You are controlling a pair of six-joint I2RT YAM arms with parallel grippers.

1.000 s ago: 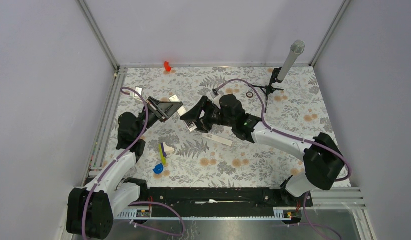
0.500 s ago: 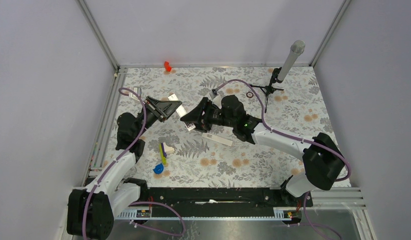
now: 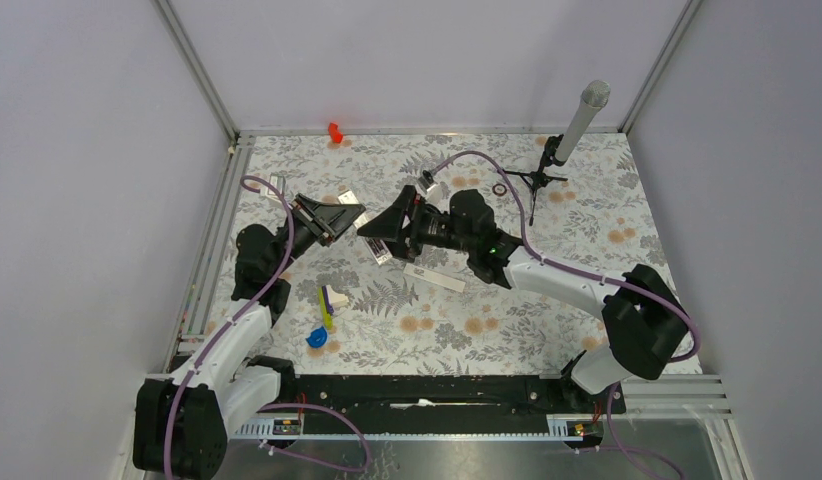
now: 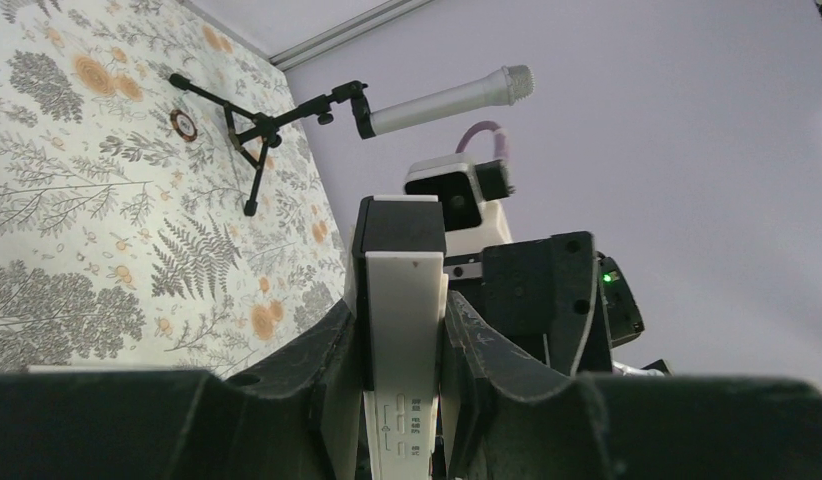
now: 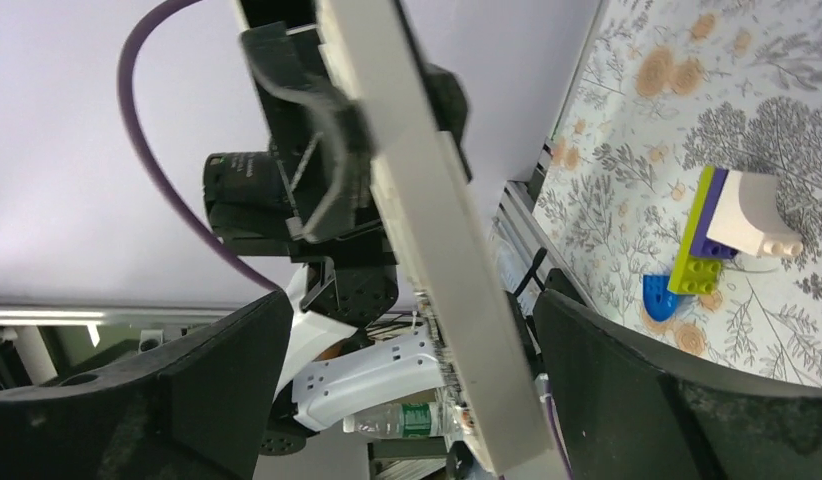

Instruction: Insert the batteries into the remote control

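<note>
White remote (image 4: 402, 340), black at one end, small grey marks on the white. Tablecloth (image 3: 547, 300) pale with grey ferns and orange blossoms. Toy blocks (image 5: 709, 235) at eight o'clock: lime, purple, blue, white. Red piece (image 3: 334, 131) at eleven. Grey microphone (image 3: 587, 108) on black stand at two. Purple cables (image 3: 467, 158) on white-and-black arms (image 3: 567, 280).

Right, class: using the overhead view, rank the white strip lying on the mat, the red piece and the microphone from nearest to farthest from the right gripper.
1. White strip: just on the near-edge side of the right gripper.
2. Red piece: at the mat's far edge, slightly left.
3. Microphone: far right corner.
</note>
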